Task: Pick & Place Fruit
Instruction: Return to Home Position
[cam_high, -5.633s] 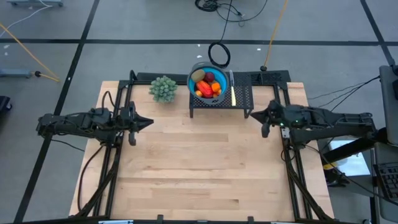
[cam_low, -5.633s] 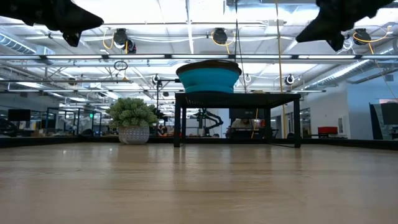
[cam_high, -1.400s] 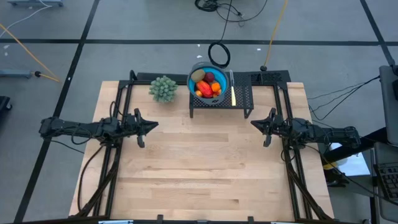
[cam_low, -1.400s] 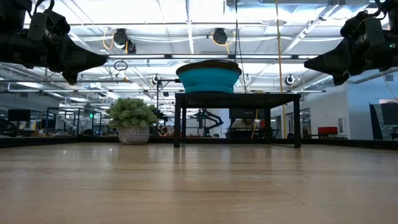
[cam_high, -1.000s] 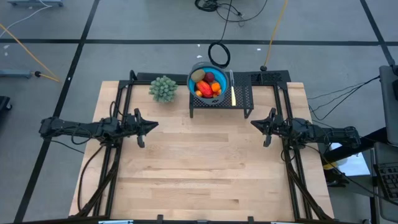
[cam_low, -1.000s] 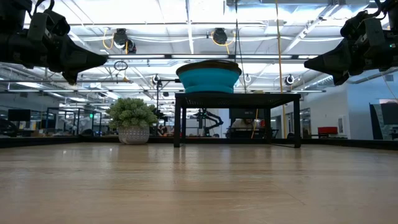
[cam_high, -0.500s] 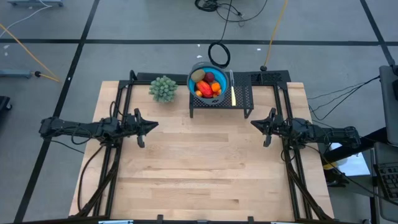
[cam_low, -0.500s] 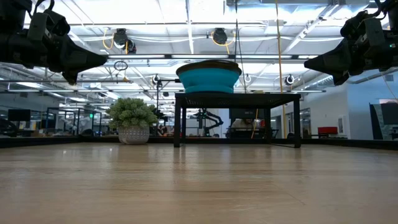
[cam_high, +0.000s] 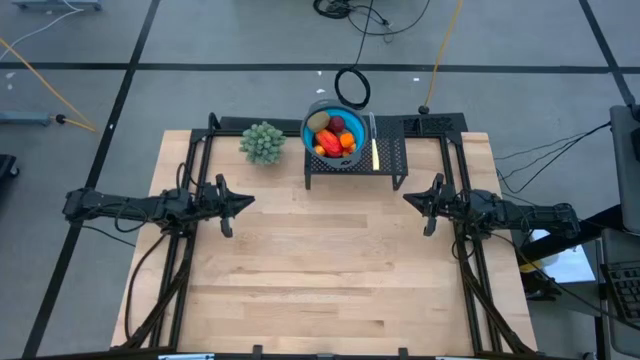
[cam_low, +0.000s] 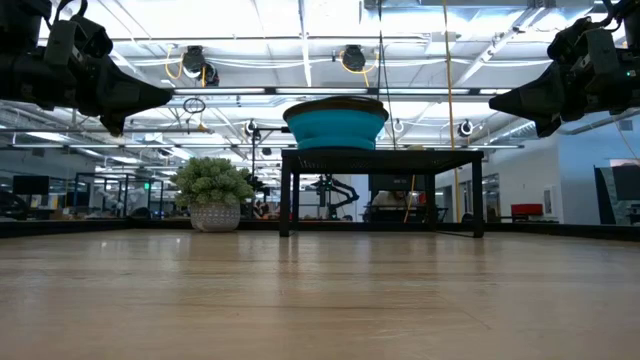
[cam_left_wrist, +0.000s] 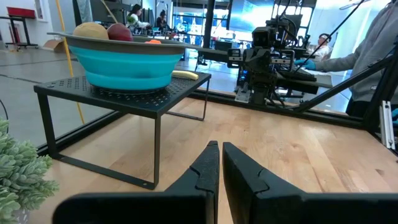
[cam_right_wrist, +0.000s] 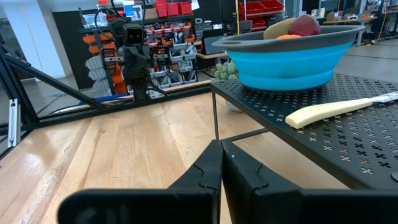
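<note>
Left pincer (cam_high: 232, 203): closed together, empty, above desk (cam_high: 320, 290) near its left edge. Right pincer (cam_high: 425, 205): likewise together, empty, near right edge. Fruit (cam_high: 333, 135): heaped in blue bowl (cam_high: 306, 130) on black shelf (cam_high: 392, 158), far edge. Homing, by my judgement: retract both arms level, clear of shelf legs.

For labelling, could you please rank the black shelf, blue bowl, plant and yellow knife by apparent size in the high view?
1. black shelf
2. blue bowl
3. plant
4. yellow knife
The bowl sits raised on the shelf, but clearly outspans the plant.
</note>
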